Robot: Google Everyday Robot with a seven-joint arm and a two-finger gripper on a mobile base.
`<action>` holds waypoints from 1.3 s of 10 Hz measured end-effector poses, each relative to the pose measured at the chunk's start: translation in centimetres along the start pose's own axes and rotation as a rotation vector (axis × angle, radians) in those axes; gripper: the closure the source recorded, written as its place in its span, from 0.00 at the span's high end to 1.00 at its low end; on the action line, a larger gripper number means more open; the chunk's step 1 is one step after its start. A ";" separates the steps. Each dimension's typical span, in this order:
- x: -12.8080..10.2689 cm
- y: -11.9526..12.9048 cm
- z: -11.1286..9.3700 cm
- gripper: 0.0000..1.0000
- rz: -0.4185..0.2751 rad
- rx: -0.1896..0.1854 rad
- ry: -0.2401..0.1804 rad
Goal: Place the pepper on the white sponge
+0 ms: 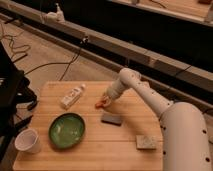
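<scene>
From my seat the gripper (104, 101) is the hardest part to read. It sits low over the middle of the table (100, 152), just right of the white bottle (73, 96), and its tip blends into the pale arm (145, 95) behind it, so I cannot tell whether it is closed on anything or apart. The pepper (98, 105) shows only as a small red-orange sliver at the gripper's lower left edge. Part of it is covered by the gripper, and I cannot say whether it rests on the wood or is lifted off it. The robot's rounded white body (185, 135) fills the lower right corner, runs out of the view and hides the table's right edge. The near left corner of the table is cut off too, and something dark at the far left is too dim for me to name. Counting what I can see on the table: one pepper, one white sponge (145, 142), one dark block (112, 119), one green bowl (56, 121), one white cup (27, 141) and one white bottle lying on its side. The sponge lies near the front right, close beside the robot's body and well apart from the pepper, with the dark block between the two. The bowl sits front left with the cup just beside it at the corner.
</scene>
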 end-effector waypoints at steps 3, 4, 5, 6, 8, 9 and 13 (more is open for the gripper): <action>-0.7 1.1 -3.3 0.00 0.013 0.016 0.019; -0.7 2.1 -4.5 0.00 0.026 0.016 0.027; -0.6 3.7 -6.1 0.00 0.047 0.015 0.039; -0.6 5.2 -7.4 0.00 0.066 0.008 0.052; -0.7 7.8 -9.5 0.00 0.087 0.000 0.075; -0.8 10.0 -11.0 0.00 0.104 -0.005 0.095; -1.2 16.8 -14.3 0.00 0.221 0.017 0.133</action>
